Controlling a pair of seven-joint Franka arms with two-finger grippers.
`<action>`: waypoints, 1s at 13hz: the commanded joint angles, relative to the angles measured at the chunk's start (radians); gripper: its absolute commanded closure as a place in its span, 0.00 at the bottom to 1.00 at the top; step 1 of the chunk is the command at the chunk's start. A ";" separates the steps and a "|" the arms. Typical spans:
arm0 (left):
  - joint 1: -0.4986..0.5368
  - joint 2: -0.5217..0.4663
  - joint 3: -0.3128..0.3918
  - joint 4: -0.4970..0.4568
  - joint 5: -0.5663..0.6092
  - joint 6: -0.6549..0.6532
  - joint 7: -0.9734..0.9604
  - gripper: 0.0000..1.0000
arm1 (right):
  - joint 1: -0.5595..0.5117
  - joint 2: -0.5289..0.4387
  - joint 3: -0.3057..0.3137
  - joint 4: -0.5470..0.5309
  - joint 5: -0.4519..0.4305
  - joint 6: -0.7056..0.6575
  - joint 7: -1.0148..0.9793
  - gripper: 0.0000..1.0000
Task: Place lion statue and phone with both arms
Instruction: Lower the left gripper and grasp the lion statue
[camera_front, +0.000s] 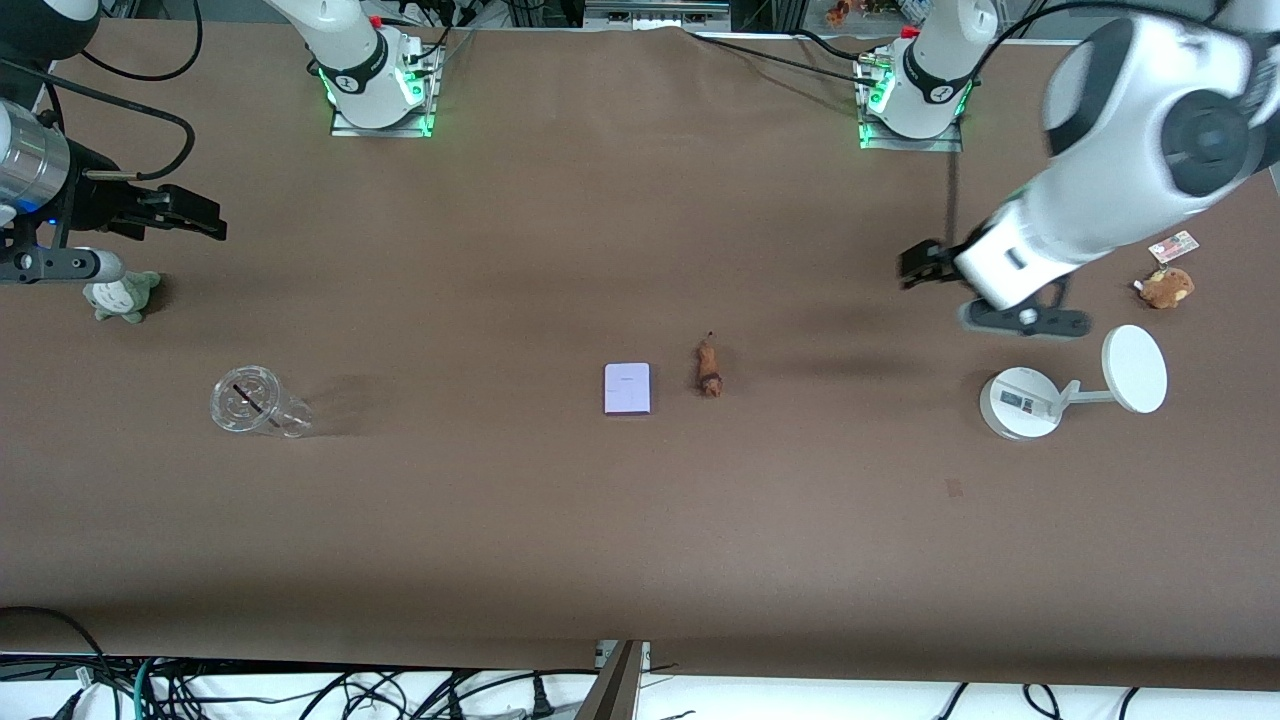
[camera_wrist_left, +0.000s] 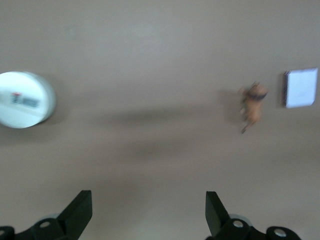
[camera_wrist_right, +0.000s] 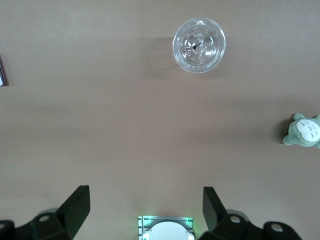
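On the brown table (camera_front: 560, 520), your lion (camera_front: 709, 368) and phone (camera_front: 627, 388) lie side by side mid-table, well apart from both raised grippers, left (camera_front: 915, 265) and right (camera_front: 200, 213), jaws spread. A cup (camera_front: 255, 402) lies toward the right arm's end, a stand (camera_front: 1030, 403) toward the left's.

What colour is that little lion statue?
Orange-brown, darker at one end; the lion statue shows best in the left wrist view.

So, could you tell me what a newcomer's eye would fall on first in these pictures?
Probably the phone and the lion statue, lying side by side alone in the middle of the brown table. Next, the two arms raised at either end: the left gripper open in the air near the white round stand, and the right gripper open above the grey-green plush, with a clear plastic cup nearer the camera.
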 joint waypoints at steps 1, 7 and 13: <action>-0.035 0.105 -0.091 0.010 -0.006 0.147 -0.111 0.00 | 0.004 0.002 0.003 0.010 -0.014 -0.009 0.010 0.00; -0.191 0.358 -0.101 -0.061 0.083 0.604 -0.204 0.00 | 0.004 0.002 0.003 0.010 -0.014 -0.011 0.011 0.00; -0.257 0.532 -0.093 -0.063 0.424 0.846 -0.465 0.00 | 0.003 0.002 0.003 0.008 -0.014 -0.013 0.010 0.00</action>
